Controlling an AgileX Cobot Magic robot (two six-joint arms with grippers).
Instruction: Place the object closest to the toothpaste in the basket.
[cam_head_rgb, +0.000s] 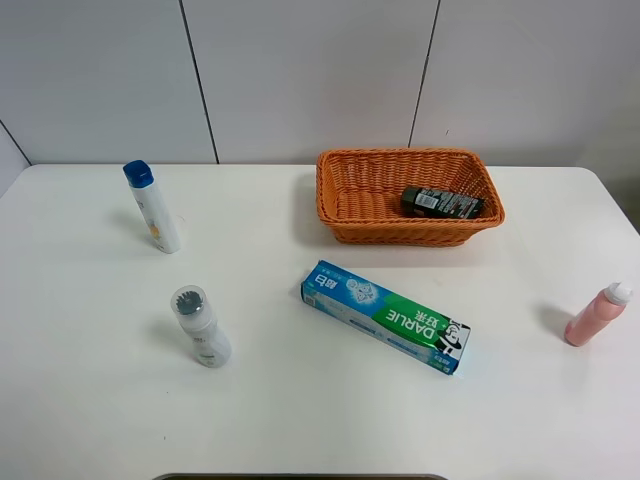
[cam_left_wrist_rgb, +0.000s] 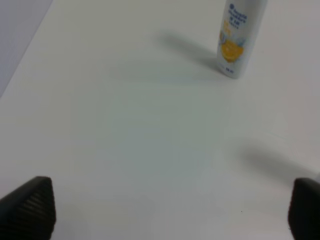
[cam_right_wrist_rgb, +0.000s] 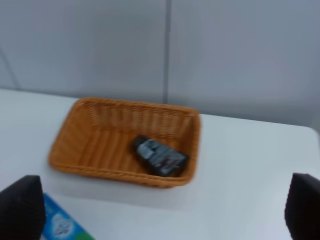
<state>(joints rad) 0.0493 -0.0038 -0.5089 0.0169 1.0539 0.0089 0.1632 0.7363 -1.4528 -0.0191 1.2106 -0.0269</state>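
Observation:
The blue-green toothpaste box (cam_head_rgb: 386, 315) lies flat mid-table; its corner shows in the right wrist view (cam_right_wrist_rgb: 62, 225). The orange wicker basket (cam_head_rgb: 345, 195) stands behind it and holds a dark bottle (cam_head_rgb: 442, 203), also seen in the right wrist view (cam_right_wrist_rgb: 159, 156) inside the basket (cam_right_wrist_rgb: 75, 145). My left gripper (cam_left_wrist_rgb: 172, 212) is open over bare table near the white blue-capped bottle (cam_left_wrist_rgb: 238, 37). My right gripper (cam_right_wrist_rgb: 160, 212) is open and empty, facing the basket. Neither gripper shows in the exterior view.
A white bottle with a blue cap (cam_head_rgb: 153, 208) stands at the left. A white bottle with a grey cap (cam_head_rgb: 200, 326) stands at the front left. A pink bottle (cam_head_rgb: 596, 314) stands at the right edge. A panelled wall runs behind the table.

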